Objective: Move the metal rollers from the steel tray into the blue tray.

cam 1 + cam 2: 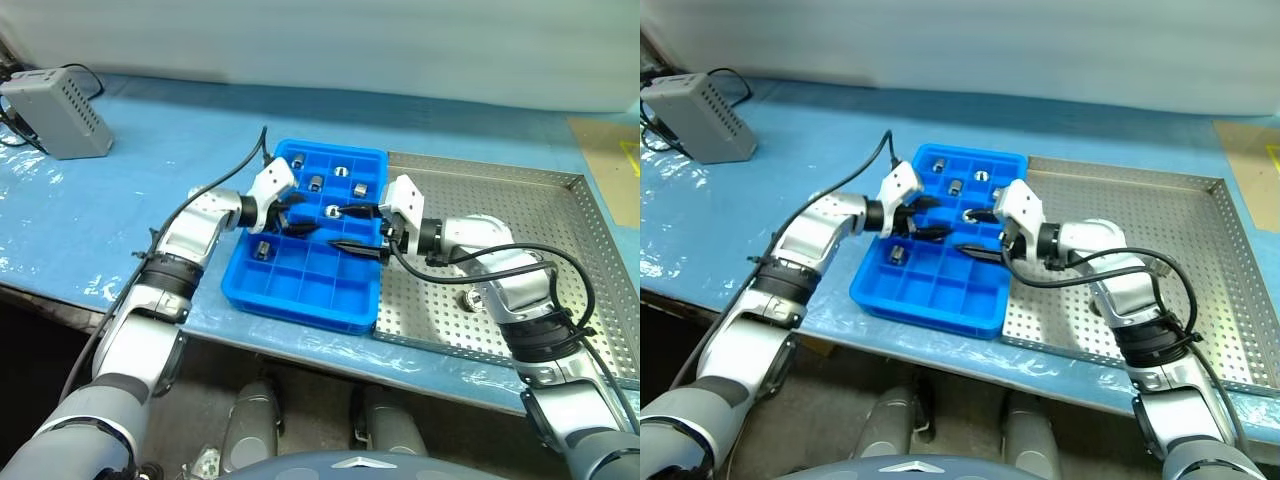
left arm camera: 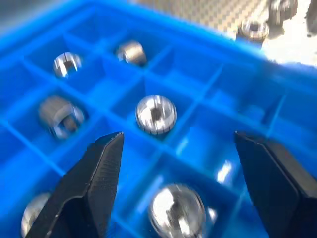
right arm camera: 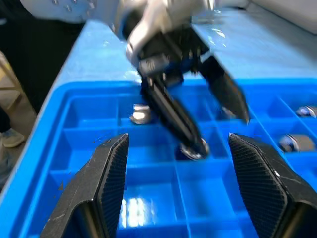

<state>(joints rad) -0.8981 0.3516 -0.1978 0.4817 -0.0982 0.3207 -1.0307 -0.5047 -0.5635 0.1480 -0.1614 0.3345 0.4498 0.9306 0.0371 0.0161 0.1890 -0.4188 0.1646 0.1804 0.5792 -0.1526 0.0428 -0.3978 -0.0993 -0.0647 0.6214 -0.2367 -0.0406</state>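
Observation:
The blue tray (image 1: 305, 290) sits mid-table with several metal rollers (image 1: 316, 182) lying in its back compartments. My left gripper (image 1: 297, 215) hovers over the tray's middle, open, with nothing between its fingers. In the left wrist view one roller (image 2: 177, 208) lies in the compartment just below the gap and another (image 2: 155, 114) lies just beyond. My right gripper (image 1: 340, 227) faces it from the steel tray's side, open and empty over the blue tray. The steel tray (image 1: 520, 200) lies to the right and holds a roller (image 1: 468, 298) near my right forearm.
A grey box (image 1: 60, 125) with cables stands at the back left on the blue table cover. The steel tray touches the blue tray's right side. The table's front edge runs just below both trays. A brown board (image 1: 612, 160) lies at the far right.

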